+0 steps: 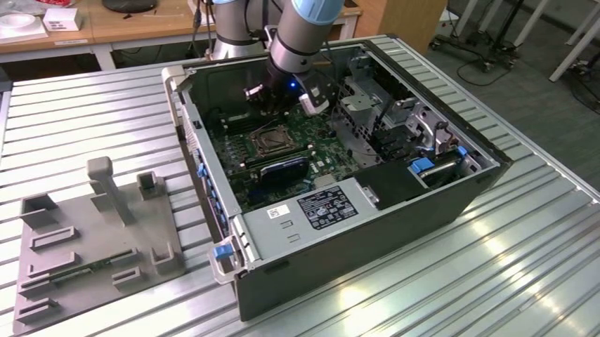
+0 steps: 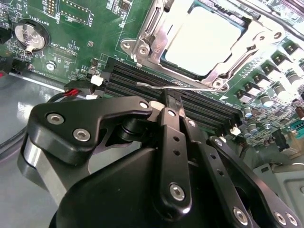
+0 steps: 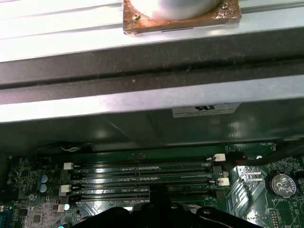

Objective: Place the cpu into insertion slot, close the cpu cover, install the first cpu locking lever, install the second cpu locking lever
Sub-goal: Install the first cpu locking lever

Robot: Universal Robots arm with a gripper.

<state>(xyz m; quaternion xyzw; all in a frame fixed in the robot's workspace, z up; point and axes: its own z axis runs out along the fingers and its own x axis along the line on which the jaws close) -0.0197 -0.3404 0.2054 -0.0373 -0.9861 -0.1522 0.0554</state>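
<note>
Inside the open computer case [image 1: 450, 203] on the ribbed tabletop [image 1: 94, 105], the gripper [image 2: 172, 97] hung with its fingers [image 2: 174, 128] pressed together, tips against a thin wire lever [image 2: 190, 87] beside the memory slots [image 2: 137, 78], while the cpu [image 2: 202, 38] sat in the insertion slot [image 1: 265, 140], framed by the lowered cpu cover [image 2: 227, 66].

This is a robotics lab. The gripper [image 1: 270, 98] has its jaws inside an open desktop computer case [image 1: 375, 232] on a slatted aluminium worktable [image 1: 94, 112]. Well away from the jaws sits a grey fixture plate [image 1: 84, 260]. Behind them are wooden desks [image 1: 131, 28] and wheeled stand bases [image 1: 487, 64].
</note>
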